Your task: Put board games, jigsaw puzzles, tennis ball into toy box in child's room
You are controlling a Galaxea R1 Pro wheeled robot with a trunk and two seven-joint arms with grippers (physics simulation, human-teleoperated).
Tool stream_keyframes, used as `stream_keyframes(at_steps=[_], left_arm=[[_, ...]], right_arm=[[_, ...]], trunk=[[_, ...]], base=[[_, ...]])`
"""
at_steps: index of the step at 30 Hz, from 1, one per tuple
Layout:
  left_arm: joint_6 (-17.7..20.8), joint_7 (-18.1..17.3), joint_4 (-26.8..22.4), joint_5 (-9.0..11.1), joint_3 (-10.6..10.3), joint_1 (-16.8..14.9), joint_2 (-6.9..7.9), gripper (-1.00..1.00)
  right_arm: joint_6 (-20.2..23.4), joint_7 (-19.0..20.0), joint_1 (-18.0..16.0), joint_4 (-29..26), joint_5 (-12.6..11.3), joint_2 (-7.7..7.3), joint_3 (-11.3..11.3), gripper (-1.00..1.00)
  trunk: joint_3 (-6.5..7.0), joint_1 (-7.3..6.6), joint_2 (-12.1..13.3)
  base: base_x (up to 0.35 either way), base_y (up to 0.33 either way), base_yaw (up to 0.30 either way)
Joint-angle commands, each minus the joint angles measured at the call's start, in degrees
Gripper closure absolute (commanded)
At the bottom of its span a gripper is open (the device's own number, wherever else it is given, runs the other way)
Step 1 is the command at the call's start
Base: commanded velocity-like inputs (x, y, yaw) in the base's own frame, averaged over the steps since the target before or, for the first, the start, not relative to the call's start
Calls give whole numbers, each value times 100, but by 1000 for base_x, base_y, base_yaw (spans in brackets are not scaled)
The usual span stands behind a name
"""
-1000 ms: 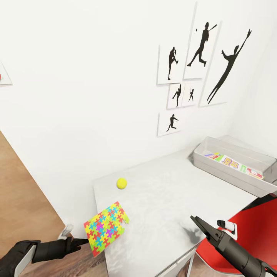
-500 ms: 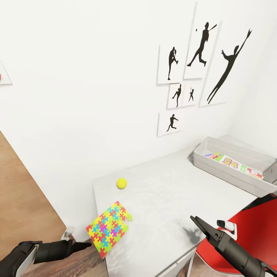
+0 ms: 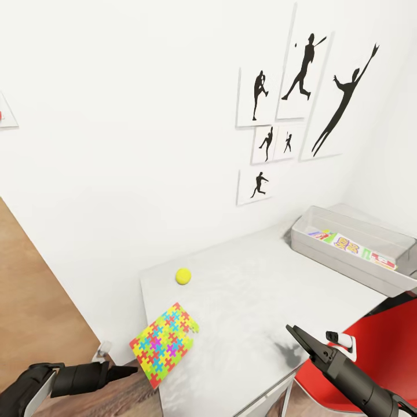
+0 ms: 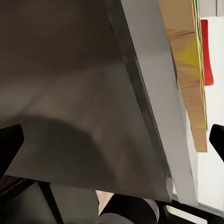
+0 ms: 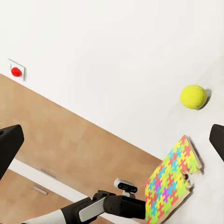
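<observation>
From my head camera I see the white counter [image 3: 249,289] set against the wall, with the tennis ball [image 3: 183,276] lying on it near its far left corner. The puzzle [image 3: 164,345] lies at the counter's near left edge, one corner hanging past the rim. My left gripper [image 3: 132,369] is low beside that edge, its tip right at the puzzle's overhanging corner; I cannot tell whether it touches. In the left wrist view its 2 fingertips stand far apart at either side of the picture, so those jaws are released, and between them I see the counter's underside and edge with the puzzle's [image 4: 191,70] cardboard side along it. My right gripper [image 3: 296,337] hovers over the counter's near right part, casting a small shadow on the surface. In the right wrist view its tips also sit wide apart with nothing between them, so it is released too; past them I see the ball [image 5: 193,96] and the puzzle [image 5: 170,184], well apart from each other, with the left arm [image 5: 88,211] reaching to the puzzle's edge. The toy box [image 3: 353,249] sits at the counter's far right, with flat colourful items inside. A red chair [image 3: 376,341] stands by the counter's near right side. 6 silhouette pictures [image 3: 301,69] hang on the wall.
</observation>
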Motion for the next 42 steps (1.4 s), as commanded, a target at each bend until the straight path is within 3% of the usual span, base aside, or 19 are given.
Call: stream_keyframes(at_steps=[1,17,26,42], left_arm=[[60,-5,0,46,-39,-6,7,-100],[-105,-50,0,53,-47,1,57,-100],[-244,-576,0,-62,-51,2,60,-100],[-295,-647,7,-145,-8,-1,67,-100]], right_arm=[[38,-7,1,-4,-34,1,1,-100],[20,-13,1,-4,-34,8,14,-100],[20,-14,1,-4,-34,8,20,-100],[11,-16,1,4,-25,14,25,-100]], trunk=[[-5,1,-4],[-5,1,-4],[-5,1,-4],[-5,1,-4]], base=[[0,0,0],[0,0,0],[0,0,0],[23,3,0]])
